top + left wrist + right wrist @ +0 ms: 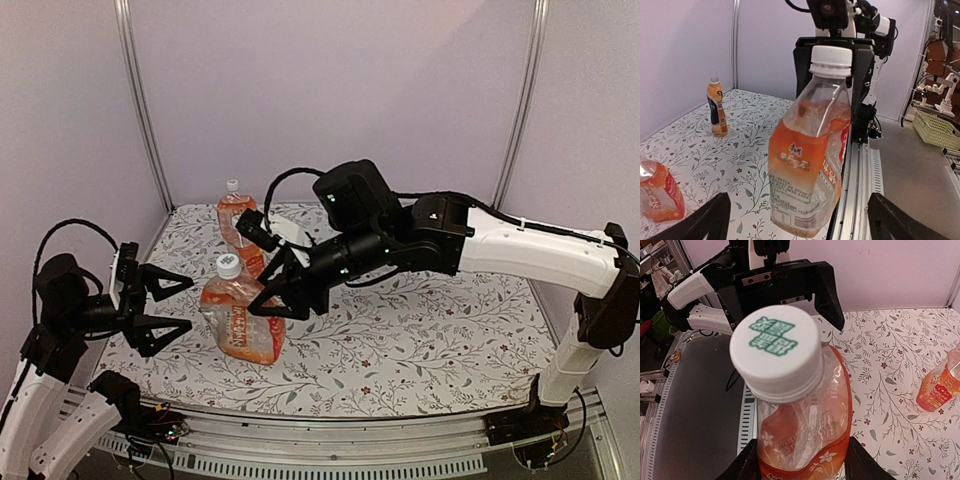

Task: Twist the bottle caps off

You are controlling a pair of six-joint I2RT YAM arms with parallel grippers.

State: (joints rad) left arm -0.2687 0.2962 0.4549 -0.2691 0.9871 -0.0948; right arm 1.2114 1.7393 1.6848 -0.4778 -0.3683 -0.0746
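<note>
Green print on cap (775,352), R-wrist only

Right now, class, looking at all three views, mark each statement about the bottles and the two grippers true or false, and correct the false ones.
1. The right gripper grips the dented bottle by its body. True.
2. That bottle's cap is already off. False: the white cap sits on the neck.
3. The left gripper is clamped on the cap. False: its jaws are open and clear of the bottle.
4. A dark-labelled bottle stands upright on the table. True.
5. The cap's top carries green print. True.
</note>
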